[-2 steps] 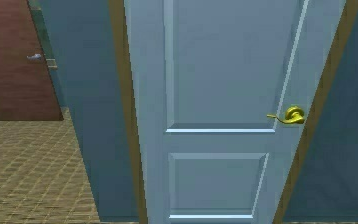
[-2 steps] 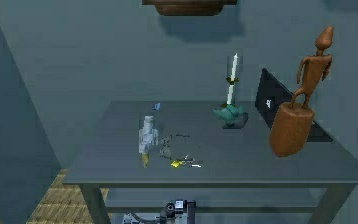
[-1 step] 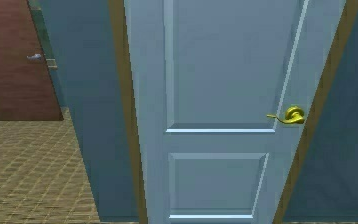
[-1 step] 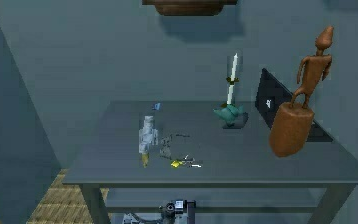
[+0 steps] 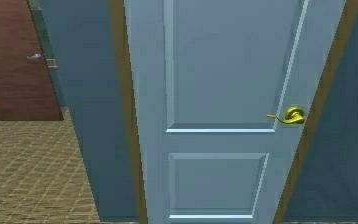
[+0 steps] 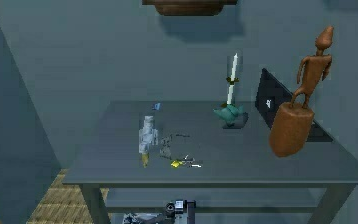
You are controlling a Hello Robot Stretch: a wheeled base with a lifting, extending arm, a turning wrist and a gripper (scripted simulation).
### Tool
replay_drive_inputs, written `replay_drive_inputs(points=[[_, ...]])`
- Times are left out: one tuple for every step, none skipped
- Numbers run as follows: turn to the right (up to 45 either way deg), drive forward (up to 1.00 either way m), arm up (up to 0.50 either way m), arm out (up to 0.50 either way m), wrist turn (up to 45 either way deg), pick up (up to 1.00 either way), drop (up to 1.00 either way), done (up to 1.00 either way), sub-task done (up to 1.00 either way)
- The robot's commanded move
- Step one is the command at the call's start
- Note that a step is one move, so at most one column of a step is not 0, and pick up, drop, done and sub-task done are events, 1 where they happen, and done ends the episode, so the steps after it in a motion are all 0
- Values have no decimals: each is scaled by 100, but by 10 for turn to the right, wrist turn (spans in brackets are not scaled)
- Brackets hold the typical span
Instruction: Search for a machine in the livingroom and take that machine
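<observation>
On the grey-blue tabletop (image 6: pixel 97 165) in the arm side view stand one white candle in a teal holder (image 6: pixel 230 100), one brown carved wooden figure on a rounded wooden base (image 6: pixel 299 105), and one flat black slab (image 6: pixel 271 97) propped upright behind the figure. Left of the middle stands one small pale grey-and-white upright thing (image 6: pixel 148 134). Its shape is too vague to tell whether it is the machine. Just beside it lies a scatter of tiny yellow and dark bits (image 6: pixel 179 161), too small to count or name. One dark wooden shelf (image 6: pixel 192 7) hangs on the blue wall above.

At that view's bottom edge, below the table's front rim, the gripper (image 6: pixel 147 215) shows as a dark body beside small white squares with black marks, which are too small to read. Its far end cannot be made out, so I cannot tell how the jaws stand or whether it holds anything.

Two doors show ahead. One is a pale blue panelled door (image 5: pixel 222 60) with a single brass lever handle (image 5: pixel 293 117), and the other a reddish-brown door (image 5: pixel 17 75) with a silver handle (image 5: pixel 35 57). A tan woven floor (image 5: pixel 32 170) lies below.
</observation>
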Motion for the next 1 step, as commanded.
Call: replay_drive_inputs(points=[[0, 0, 0, 0, 450, 0, 0, 0, 0]])
